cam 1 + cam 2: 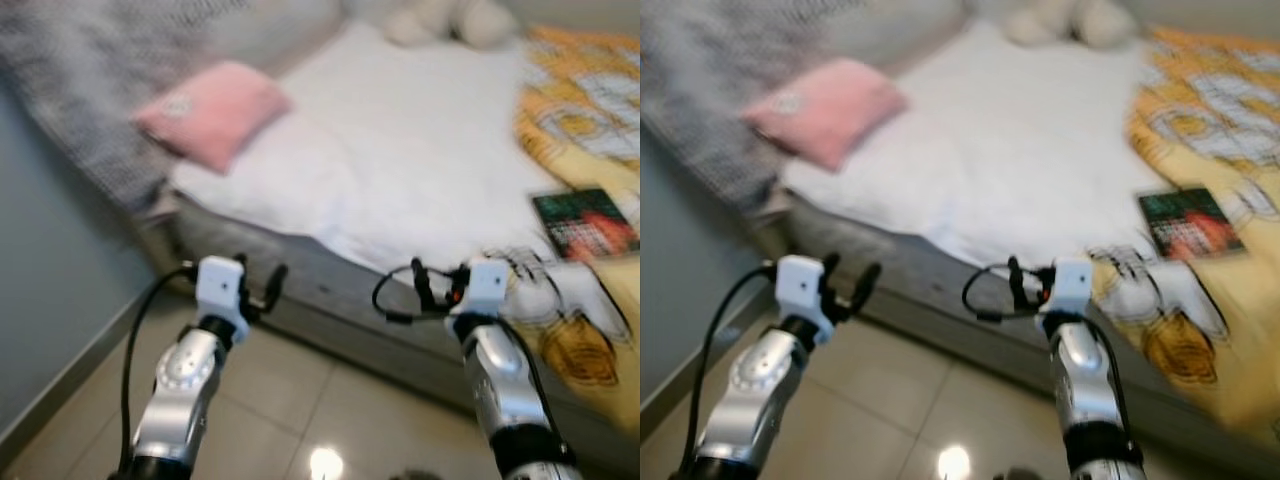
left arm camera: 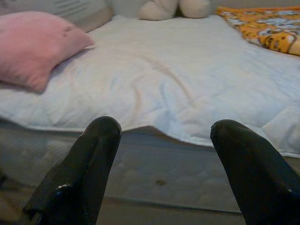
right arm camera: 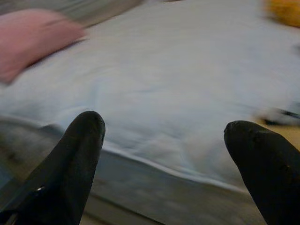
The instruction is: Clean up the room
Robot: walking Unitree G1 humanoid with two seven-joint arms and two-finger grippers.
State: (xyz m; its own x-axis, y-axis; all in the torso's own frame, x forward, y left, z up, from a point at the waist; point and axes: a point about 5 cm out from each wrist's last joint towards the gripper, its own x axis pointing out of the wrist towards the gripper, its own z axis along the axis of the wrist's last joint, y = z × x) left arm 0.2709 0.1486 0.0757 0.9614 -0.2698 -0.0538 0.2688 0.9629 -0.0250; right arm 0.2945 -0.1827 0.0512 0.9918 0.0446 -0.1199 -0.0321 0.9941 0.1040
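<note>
two grippers, left (image 2: 164, 136) and right (image 3: 164, 136), both spread wide and empty, held before a bed (image 1: 420, 150) (pillow (image 1: 215, 110), toy (image 2: 171, 8), blanket (image 1: 580, 90)); book (image 1: 585, 222) visible from the head views.
</note>
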